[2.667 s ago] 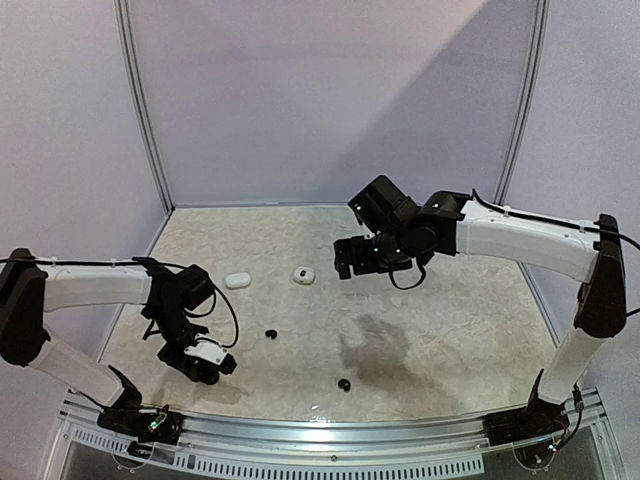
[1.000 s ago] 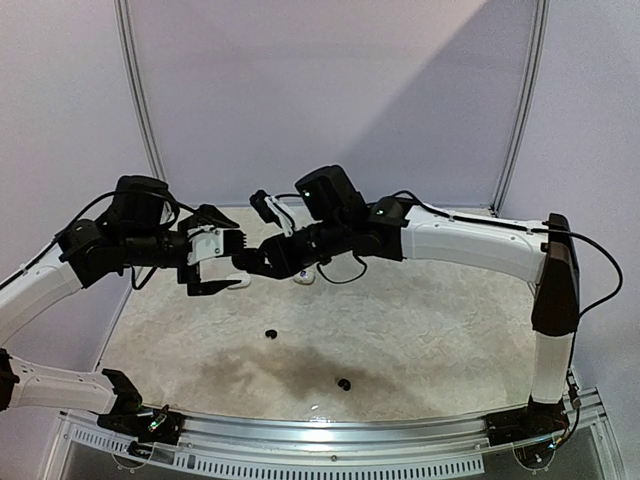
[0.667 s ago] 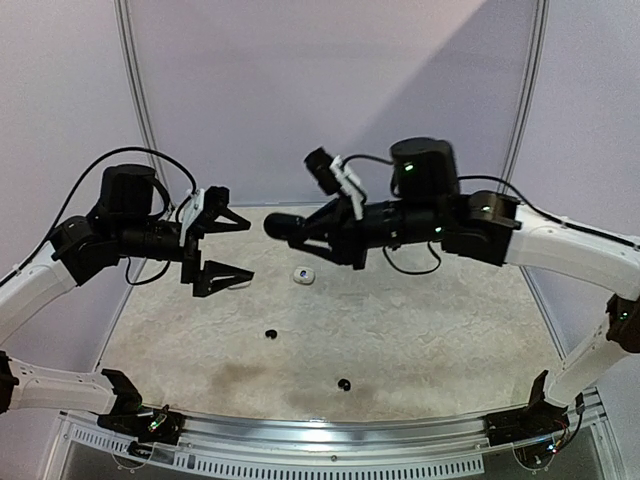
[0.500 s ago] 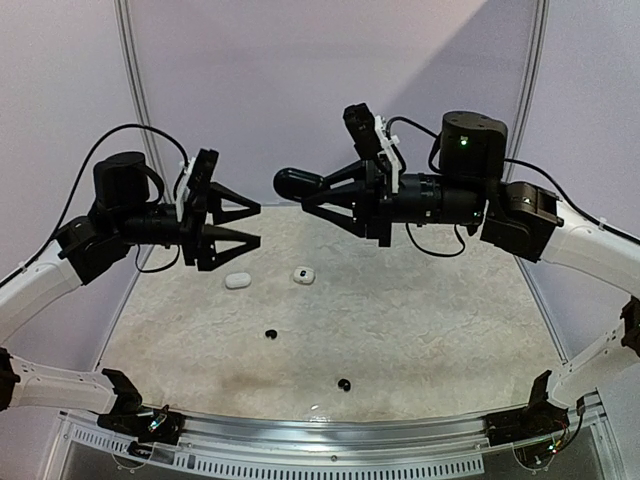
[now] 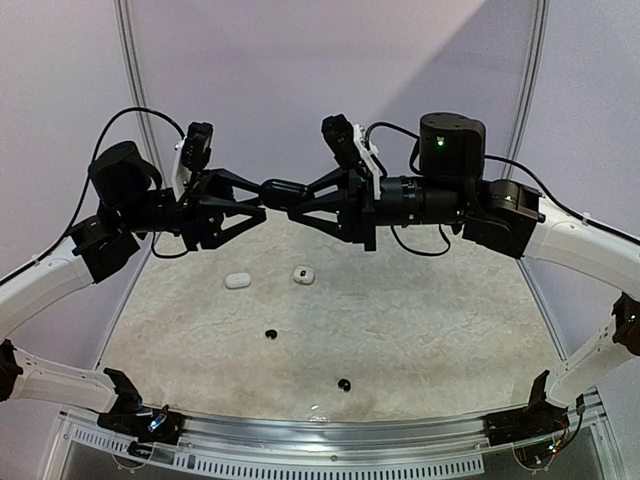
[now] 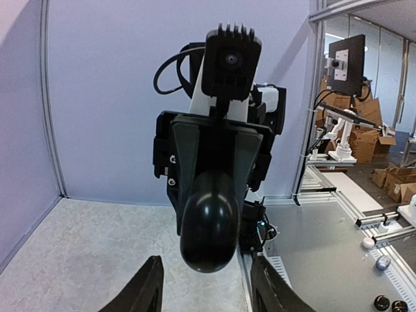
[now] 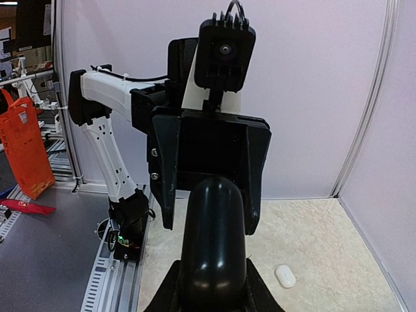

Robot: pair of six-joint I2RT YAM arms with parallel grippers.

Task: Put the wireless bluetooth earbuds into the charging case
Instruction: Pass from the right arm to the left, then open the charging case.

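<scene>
High above the table, my right gripper is shut on a glossy black charging case that points left. My left gripper faces it, jaws open, with one finger on each side of the case's free end. In the left wrist view the case sits just past my fingertips with a gap on both sides. The right wrist view shows the case clamped low between my fingers. Two small black earbuds lie on the table below.
A white pebble-shaped case and a small white piece with a dark spot lie on the speckled table under the arms. The white case also shows in the right wrist view. Walls enclose the back and sides.
Both arms rose, the left one lifting the black case from the table and passing it to the right one. The grippers closed the distance between them, and the left jaws began to close around the case's free end.
</scene>
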